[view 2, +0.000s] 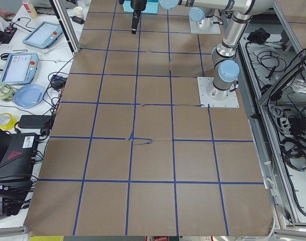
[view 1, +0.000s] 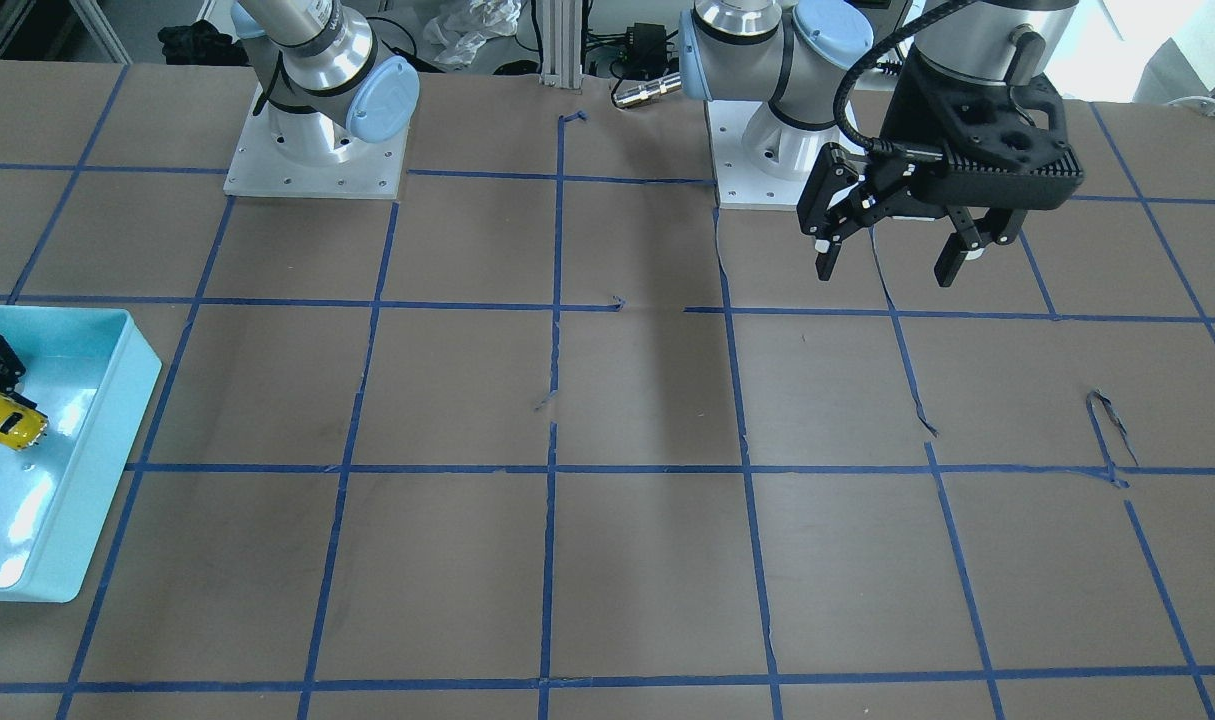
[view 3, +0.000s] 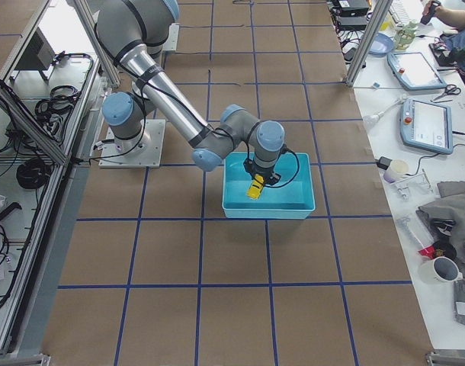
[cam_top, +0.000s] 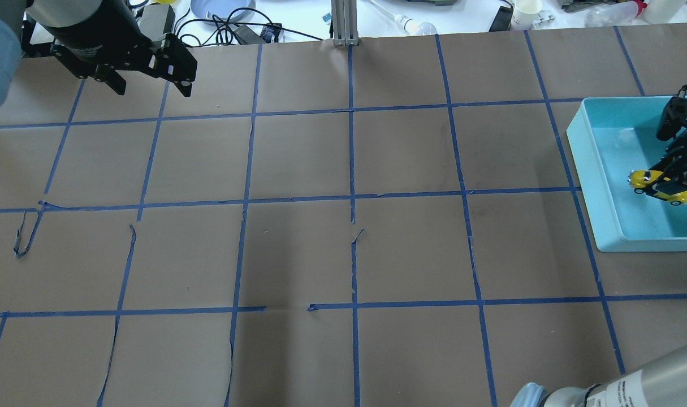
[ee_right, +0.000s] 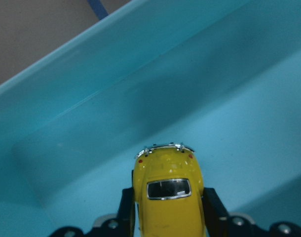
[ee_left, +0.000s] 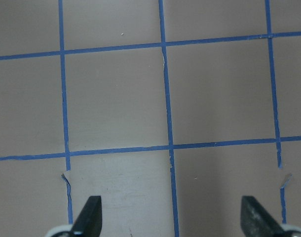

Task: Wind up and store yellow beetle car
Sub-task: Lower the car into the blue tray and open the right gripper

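Note:
The yellow beetle car (ee_right: pixel 168 197) is clamped between my right gripper's black fingers (ee_right: pixel 212 207), rear end pointing away from the wrist camera. The right gripper (cam_top: pixel 672 180) holds the car (cam_top: pixel 659 186) low inside the light blue bin (cam_top: pixel 592 181), near the middle. The car (view 1: pixel 5 418) also shows at the left edge of the front view and, tiny, in the right side view (view 3: pixel 256 187). My left gripper (view 1: pixel 887 270) is open and empty, hanging high over the table far from the bin. It also shows in the overhead view (cam_top: pixel 151 89) and the left wrist view (ee_left: pixel 171 217).
The table is brown, marked with a blue tape grid; some tape strips are peeling (view 1: pixel 1107 420). The bin (view 1: pixel 117 400) holds nothing but the car and the gripper. Two arm bases (view 1: pixel 312 150) stand at the robot's edge. Clutter and cables (cam_top: pixel 230 22) lie beyond the far edge.

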Robot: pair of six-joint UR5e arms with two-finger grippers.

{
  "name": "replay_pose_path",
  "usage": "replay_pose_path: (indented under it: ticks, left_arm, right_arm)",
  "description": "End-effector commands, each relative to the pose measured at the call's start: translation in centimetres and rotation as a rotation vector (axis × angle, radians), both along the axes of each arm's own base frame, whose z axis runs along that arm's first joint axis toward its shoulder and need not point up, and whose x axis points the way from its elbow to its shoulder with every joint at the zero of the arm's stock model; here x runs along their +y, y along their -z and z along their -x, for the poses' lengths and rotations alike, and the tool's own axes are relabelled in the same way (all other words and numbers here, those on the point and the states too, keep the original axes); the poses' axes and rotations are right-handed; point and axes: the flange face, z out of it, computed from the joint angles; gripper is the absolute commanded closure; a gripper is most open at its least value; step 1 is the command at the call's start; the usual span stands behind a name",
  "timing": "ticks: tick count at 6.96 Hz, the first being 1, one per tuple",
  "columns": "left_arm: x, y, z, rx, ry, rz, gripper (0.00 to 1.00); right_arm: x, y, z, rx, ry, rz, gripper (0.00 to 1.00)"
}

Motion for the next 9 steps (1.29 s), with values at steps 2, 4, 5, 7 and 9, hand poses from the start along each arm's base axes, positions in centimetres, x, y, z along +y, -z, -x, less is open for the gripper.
replay_pose_path:
  ticks: [2,4,5,7,9]
  left_arm:
    - [0.0,0.0,0.0,0.001,0.002,0.001,0.0]
    - [0.1,-0.1,-0.1,0.0,0.001,0.002,0.0]
    - [0.0,-0.1,-0.1,0.001,-0.001,0.002,0.0]
    - [0.0,-0.1,-0.1,-0.001,0.0,0.002,0.0]
    - [0.1,-0.1,-0.1,0.001,0.002,0.002,0.0]
  right_arm:
    - [1.5,2.7,-2.5,0.055,-0.031,0.057,0.75]
    - [1.5,2.6,-2.7,0.054,0.003,0.062,0.08]
    - [1.7,2.4,-2.7,0.057,0.017,0.061,0.0]
    - [1.4,-0.4,-2.7,0.08,0.02,0.107,0.0]
    - [0.1,-4.4,-3.3,0.108,0.005,0.131,0.0]
